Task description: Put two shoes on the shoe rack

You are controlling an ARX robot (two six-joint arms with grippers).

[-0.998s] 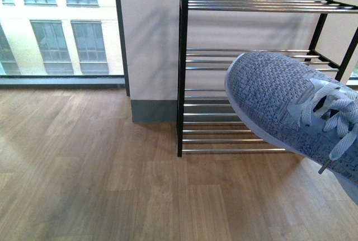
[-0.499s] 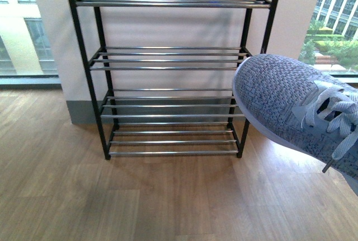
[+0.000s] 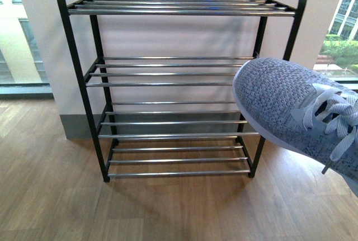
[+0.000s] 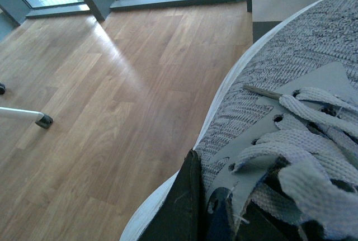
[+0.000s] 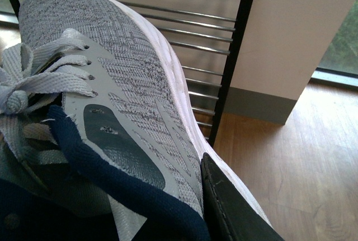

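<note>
Nearest to me are the shoes, and I count two, one at each wrist. My left gripper point(image 4: 215, 218) is clenched on the left shoe point(image 4: 291, 84). One dark finger point(image 4: 184, 207) presses the outside by the white sole, and a second dark shape sits inside the navy collar. The grey laces lie loose over the tongue.

My right gripper point(image 5: 215, 202) grasps the right shoe point(image 5: 112, 62). One dark finger point(image 5: 235, 213) lies flat against its sole edge beside the dark side mark. The other finger is hidden, so I judge the grip by the shoe hanging clear of the floor.

The front view shows only this right shoe, aloft at my right. Its toe is raised and points left, level with the middle tiers. It crosses in front of the rack's right post, and I cannot tell whether it touches it.

Beyond stands one shoe rack point(image 3: 173, 12), upright on the floor and close against the wall. It has two black side frames with rounded tops and four tiers of thin silver rods.

The floor point(image 3: 56, 196) is pale brown wood planking. In the left wrist view a white leg with a dark foot point(image 4: 39, 119) rests on it.

Behind the rack is a white wall point(image 3: 179, 34) with a grey skirting point(image 3: 78, 126). There are two windows point(image 3: 11, 39), one on either side of it.
</note>
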